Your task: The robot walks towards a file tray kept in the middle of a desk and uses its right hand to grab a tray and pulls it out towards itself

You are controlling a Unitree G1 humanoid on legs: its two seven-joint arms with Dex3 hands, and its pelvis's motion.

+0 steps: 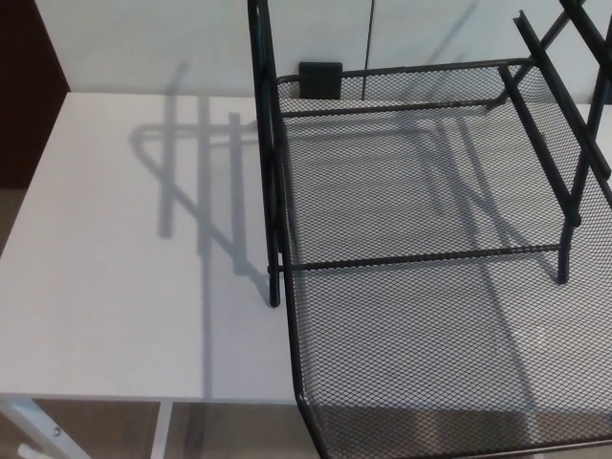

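A black wire-mesh file tray (440,344) fills the right half of the head view. It sticks out from its black rack frame (271,172) and its front rim (316,426) hangs past the near edge of the white desk (115,287). A crossbar (421,256) of the frame runs over the mesh. Neither of my hands shows in the picture.
The left part of the desk carries only the rack's shadows. A small black box (320,79) sits at the back against the pale wall. A white desk leg (38,430) shows at the bottom left, and a dark panel (24,86) stands at the far left.
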